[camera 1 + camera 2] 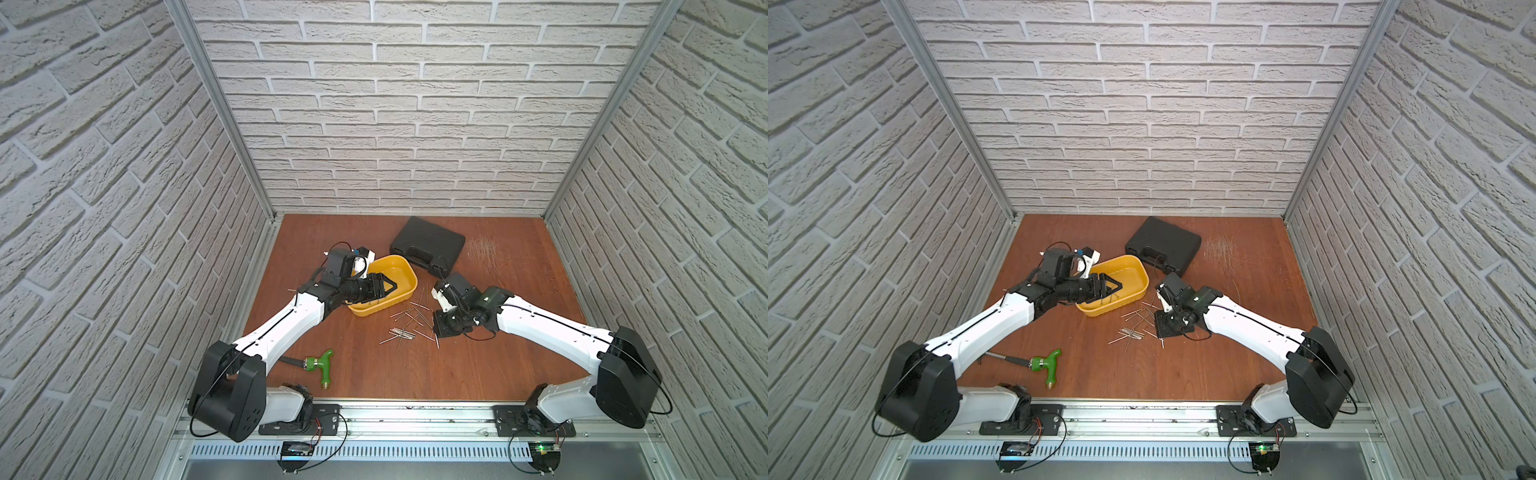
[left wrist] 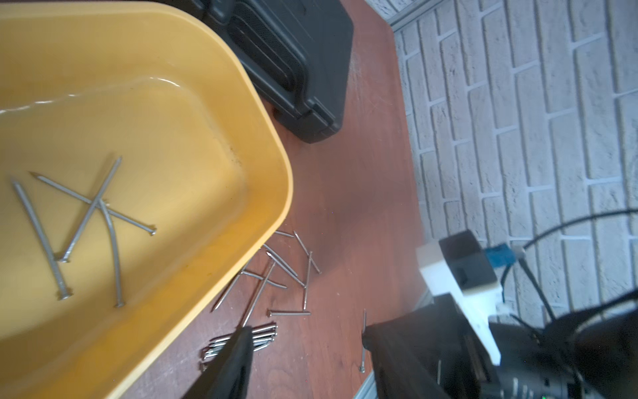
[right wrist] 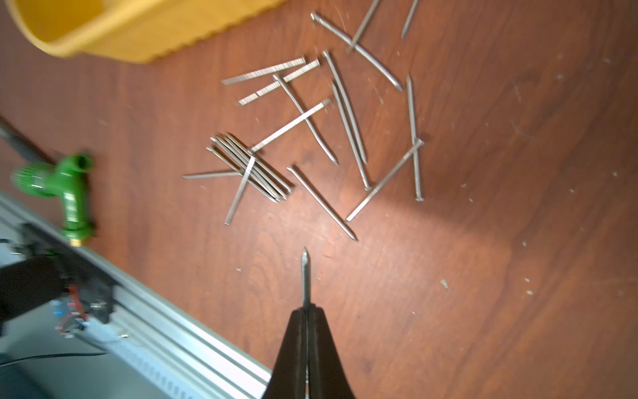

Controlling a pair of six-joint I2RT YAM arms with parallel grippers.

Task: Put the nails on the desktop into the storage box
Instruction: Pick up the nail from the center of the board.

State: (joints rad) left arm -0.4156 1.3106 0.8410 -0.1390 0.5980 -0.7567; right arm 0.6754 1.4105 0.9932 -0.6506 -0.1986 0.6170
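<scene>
The yellow storage box (image 1: 405, 266) stands mid-desktop with several nails (image 2: 93, 214) lying in it. My left gripper (image 1: 390, 286) hovers over the box's near end, open and holding nothing; in the left wrist view its dark fingers (image 2: 238, 359) stand apart. More nails (image 1: 409, 322) lie scattered on the reddish-brown desktop (image 1: 478, 365) just right of the box, some in a tight bundle (image 3: 248, 169). My right gripper (image 1: 436, 332) points down at the right edge of that scatter. It is shut on one nail (image 3: 305, 276), whose point sticks out past the fingertips.
A black moulded case (image 1: 428, 245) lies behind the box, close to its far right corner. A green-handled tool (image 1: 322, 365) rests at the front left beside the left arm. An aluminium rail (image 1: 415, 411) runs along the front edge. Brick-pattern walls close the other sides.
</scene>
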